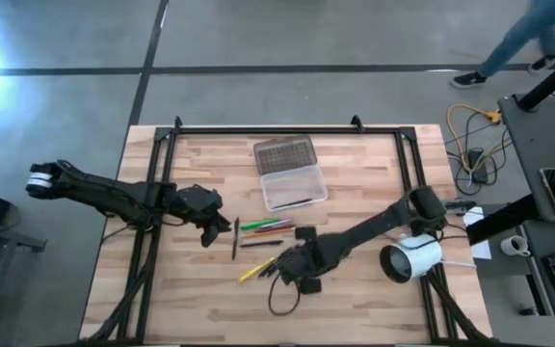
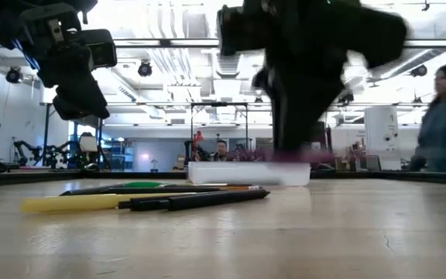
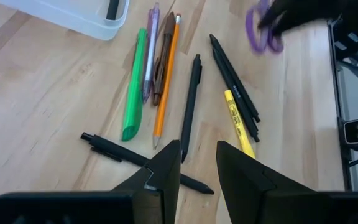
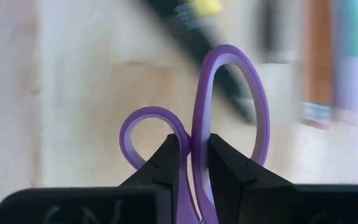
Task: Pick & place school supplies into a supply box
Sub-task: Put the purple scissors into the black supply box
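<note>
Purple-handled scissors (image 4: 197, 140) are gripped in the right gripper (image 4: 191, 165) jaws, above the counter (image 1: 355, 299) near the pens (image 3: 191, 99). Left gripper (image 3: 197, 165) jaws stand narrowly apart, holding nothing, above a black pen (image 3: 114, 149).

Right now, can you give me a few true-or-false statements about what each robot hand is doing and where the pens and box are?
1. The right hand is shut on the purple scissors. True.
2. The left hand grips a pen. False: it is open and holds nothing, above the loose pens.
3. The supply box has its lid open. True.
4. The green marker lies inside the box. False: it lies on the table.
</note>
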`<state>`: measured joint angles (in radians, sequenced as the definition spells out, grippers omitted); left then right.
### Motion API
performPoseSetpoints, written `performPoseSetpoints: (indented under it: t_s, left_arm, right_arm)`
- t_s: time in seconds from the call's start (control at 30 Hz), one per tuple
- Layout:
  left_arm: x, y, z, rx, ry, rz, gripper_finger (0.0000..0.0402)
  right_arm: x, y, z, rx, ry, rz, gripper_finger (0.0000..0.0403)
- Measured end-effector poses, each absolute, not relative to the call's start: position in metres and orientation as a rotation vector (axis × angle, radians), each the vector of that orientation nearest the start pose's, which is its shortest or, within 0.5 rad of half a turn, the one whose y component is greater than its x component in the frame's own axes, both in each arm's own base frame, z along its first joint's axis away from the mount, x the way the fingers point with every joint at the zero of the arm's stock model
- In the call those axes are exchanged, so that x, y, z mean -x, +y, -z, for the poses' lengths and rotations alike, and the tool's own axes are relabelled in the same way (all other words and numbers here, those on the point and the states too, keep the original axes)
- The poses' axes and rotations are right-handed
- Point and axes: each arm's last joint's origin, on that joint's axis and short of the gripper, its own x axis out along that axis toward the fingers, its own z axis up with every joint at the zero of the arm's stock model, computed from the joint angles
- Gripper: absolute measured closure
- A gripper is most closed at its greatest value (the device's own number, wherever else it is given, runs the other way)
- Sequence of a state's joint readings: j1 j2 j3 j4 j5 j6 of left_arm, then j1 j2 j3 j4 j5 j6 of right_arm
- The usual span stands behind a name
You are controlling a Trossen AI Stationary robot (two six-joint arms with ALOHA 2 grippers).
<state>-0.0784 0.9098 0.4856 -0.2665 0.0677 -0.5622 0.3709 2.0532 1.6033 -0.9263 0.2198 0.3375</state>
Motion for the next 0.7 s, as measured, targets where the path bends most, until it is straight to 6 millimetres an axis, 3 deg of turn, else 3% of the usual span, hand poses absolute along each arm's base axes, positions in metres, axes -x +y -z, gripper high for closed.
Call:
performPoseSetpoints:
  t_s: [0.13, 0.3, 0.53, 0.7]
  left_arm:
    - [-0.179, -0.016, -0.202, 0.529, 0.718, -0.057, 0.0313]
    - [-0.177, -0.016, -0.195, 0.526, 0.738, -0.063, 0.0313]
    - [-0.174, -0.016, -0.188, 0.526, 0.761, -0.071, 0.0313]
    - [-0.176, -0.015, -0.192, 0.516, 0.725, -0.101, 0.0313]
  right_arm:
    - [-0.385, 0.109, -0.222, 0.041, 1.202, 0.233, 0.0357]
    - [-0.392, 0.047, -0.247, 0.042, 1.123, 0.337, 0.0357]
    - [-0.406, -0.043, -0.248, 0.064, 1.126, 0.348, 0.0357]
    - [-0.420, -0.076, -0.228, 0.133, 1.184, 0.253, 0.0357]
